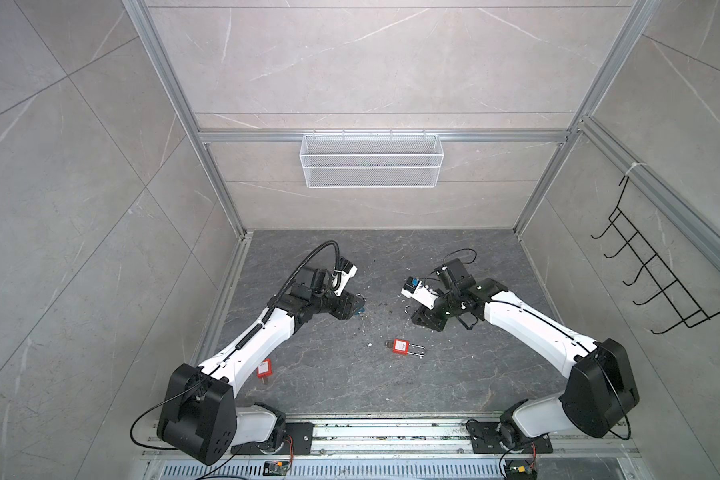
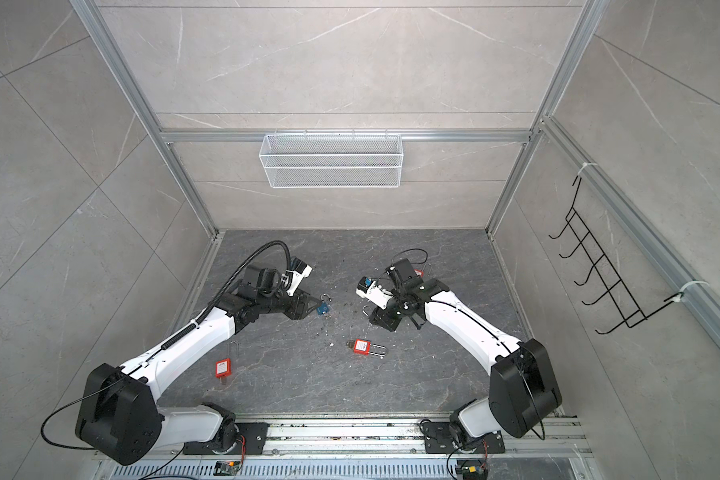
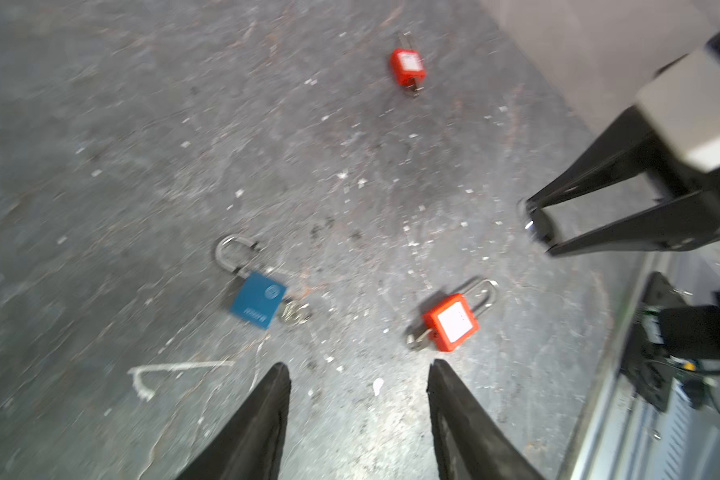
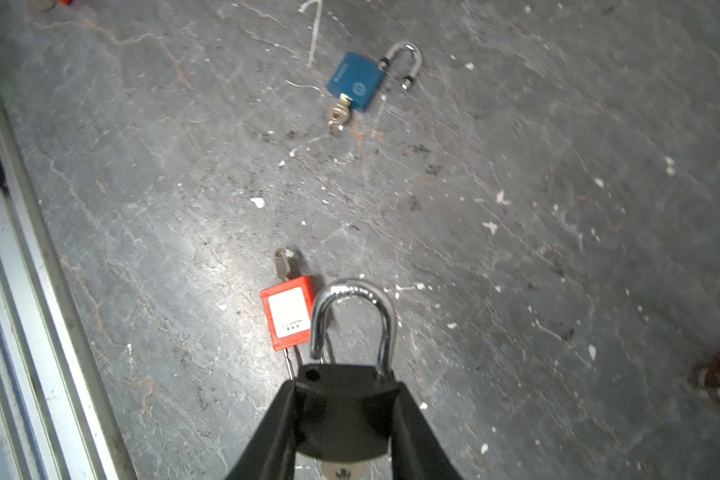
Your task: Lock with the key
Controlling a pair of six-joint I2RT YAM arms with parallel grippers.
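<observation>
Though unlocked, padlock (image 4: 341, 415) within right pincer (image 4: 344, 384)

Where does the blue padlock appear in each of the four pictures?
Top view: blue padlock, only a sliver beside the left hand.
Top view: the padlock plainly seen, just past that hand.
Left wrist: the padlock lies ahead of the open hand.
Right wrist: the padlock lies beyond the gripped black padlock.
Shared landmark: the middle red padlock.

Just beside left claw (image 2: 313, 304), a blue padlock (image 2: 321, 309).
</observation>
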